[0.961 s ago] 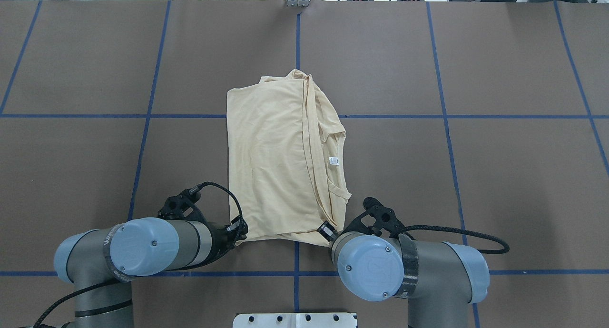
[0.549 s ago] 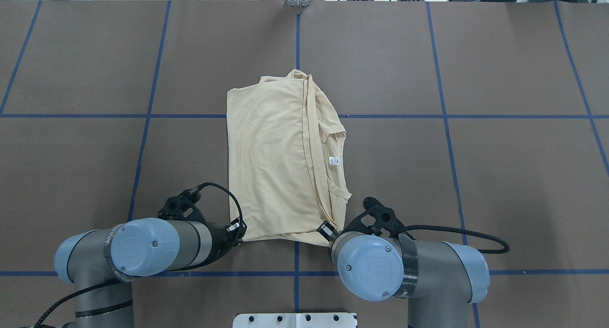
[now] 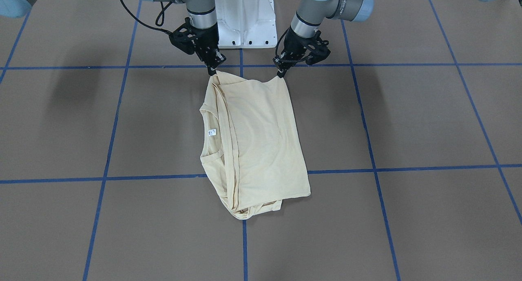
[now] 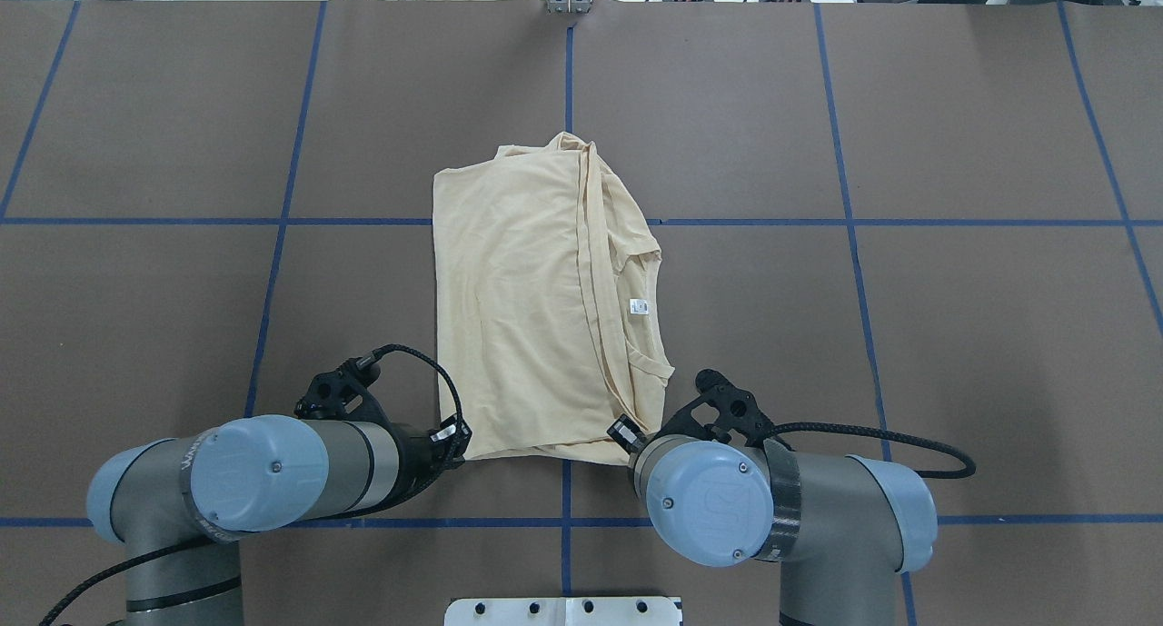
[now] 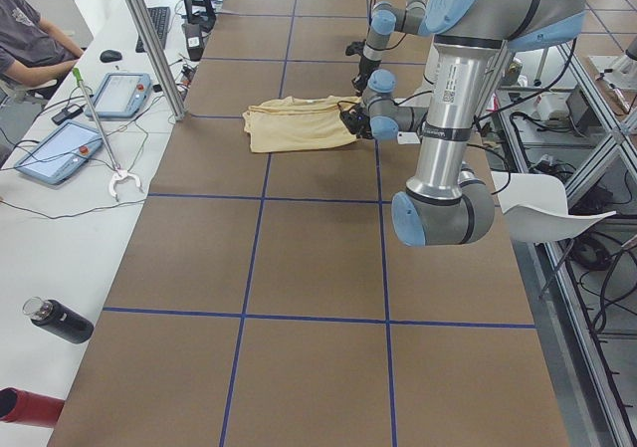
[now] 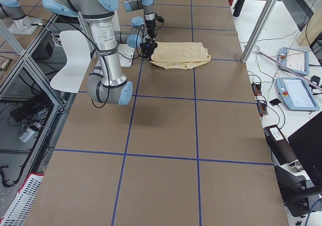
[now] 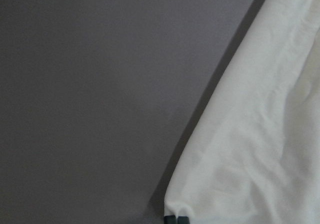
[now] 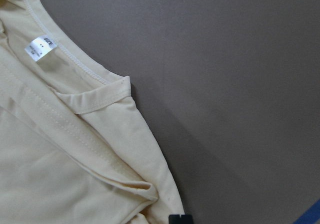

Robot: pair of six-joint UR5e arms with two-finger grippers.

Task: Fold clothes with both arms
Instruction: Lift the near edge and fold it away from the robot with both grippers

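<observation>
The pale yellow shirt lies folded lengthwise in the middle of the brown table, its plain side up and the white neck tag showing at its right edge. My left gripper is shut on the shirt's near left corner, seen in the front view on the right. My right gripper is shut on the near right corner, on the left in the front view. Both wrist views show closed fingertips pinching cloth. The print is hidden.
The white pedestal base stands just behind the grippers. Blue tape lines grid the table. In the left side view a person sits at a white side bench with tablets, a metal post and a bottle.
Both arms have shifted slightly, and the shirt's near edge with its two pinched corners has drawn up a little off the table. The rest of the shirt has not moved.
</observation>
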